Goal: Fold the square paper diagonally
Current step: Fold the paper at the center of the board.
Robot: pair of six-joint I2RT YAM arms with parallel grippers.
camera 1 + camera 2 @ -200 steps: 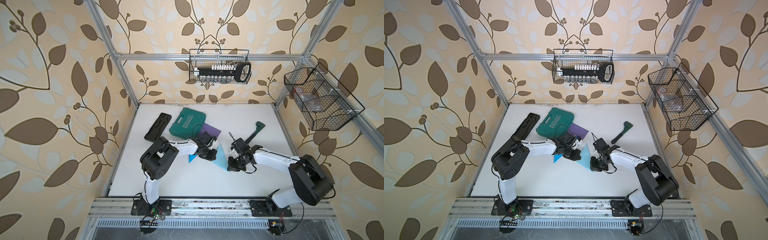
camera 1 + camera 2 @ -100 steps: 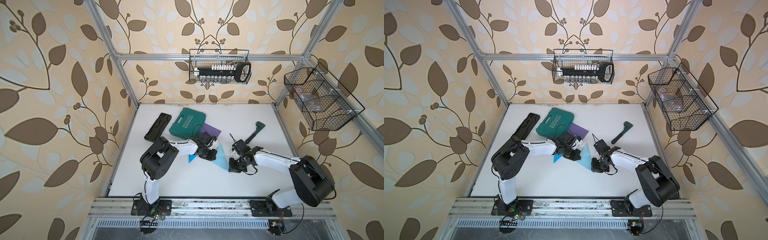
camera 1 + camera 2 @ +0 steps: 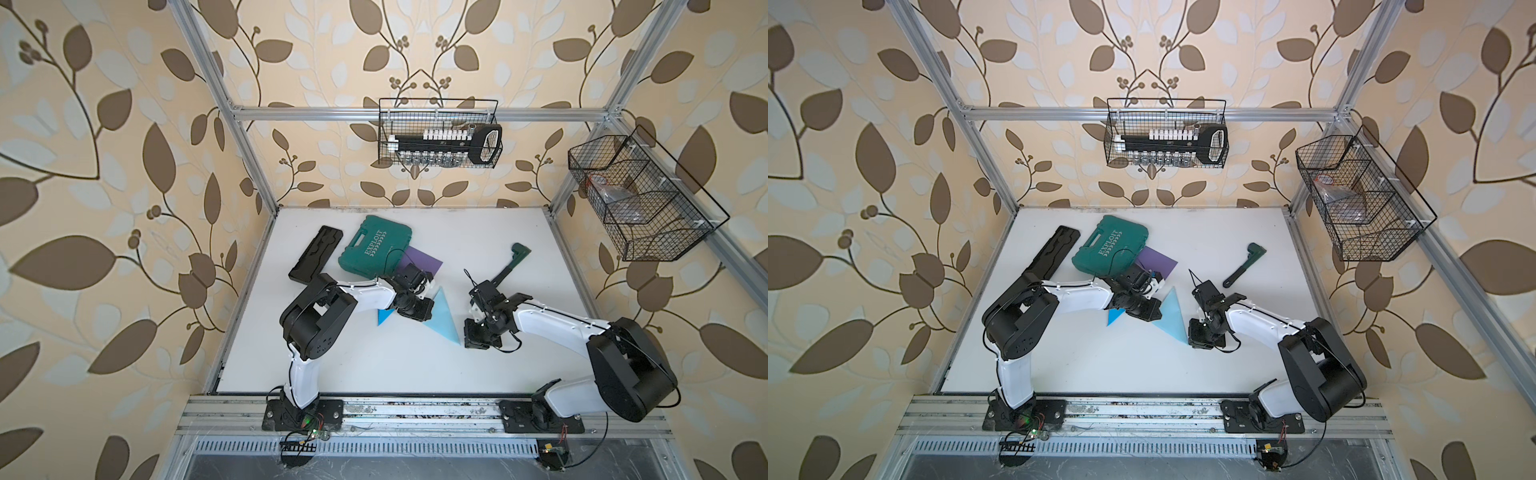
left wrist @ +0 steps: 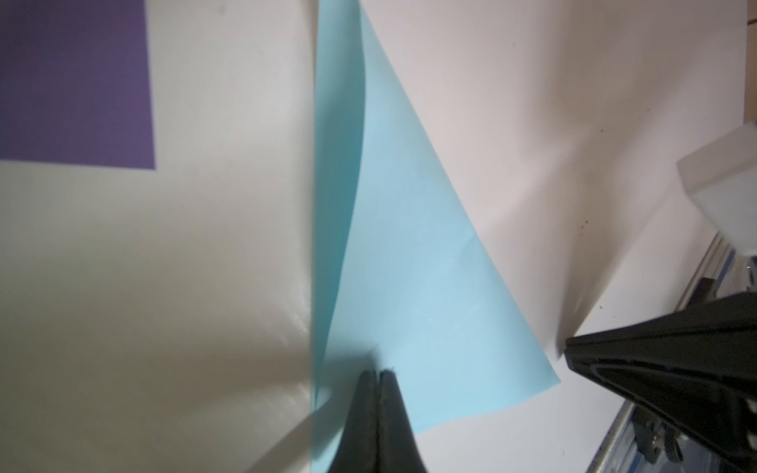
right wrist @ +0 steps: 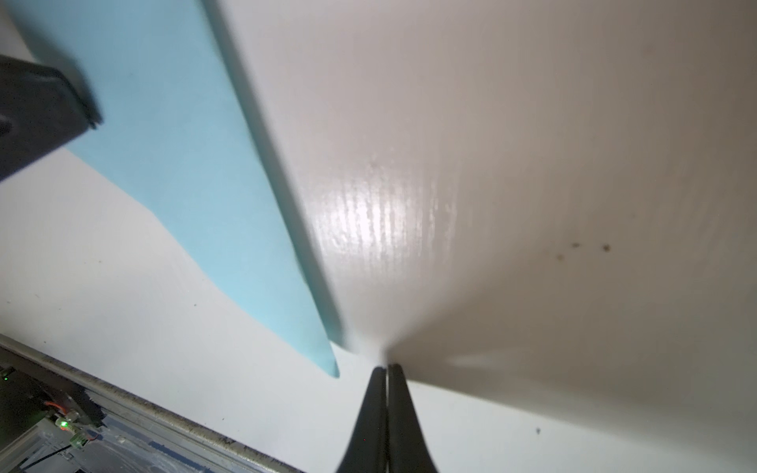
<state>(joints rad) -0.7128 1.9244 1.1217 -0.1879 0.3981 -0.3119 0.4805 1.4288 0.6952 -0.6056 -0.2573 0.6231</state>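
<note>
A: From above, where was the paper?

B: In both top views the paper (image 3: 444, 321) (image 3: 1170, 320) lay mid-table as a pale blue triangle, between the two arms. The left gripper (image 3: 419, 311) sat over one edge, and the right gripper (image 3: 478, 337) was just beside the corner nearest the rail.

A: And the left wrist view?

B: The left jaws were pressed together, tips (image 4: 368, 387) down on the paper. Its top layer bowed up along one side. A purple sheet (image 4: 73, 82) lay apart.

A: The right wrist view?

B: Those jaws were together too, holding nothing. The tips (image 5: 399, 393) rested on the table (image 5: 532, 164), right beside the paper's point.
</note>
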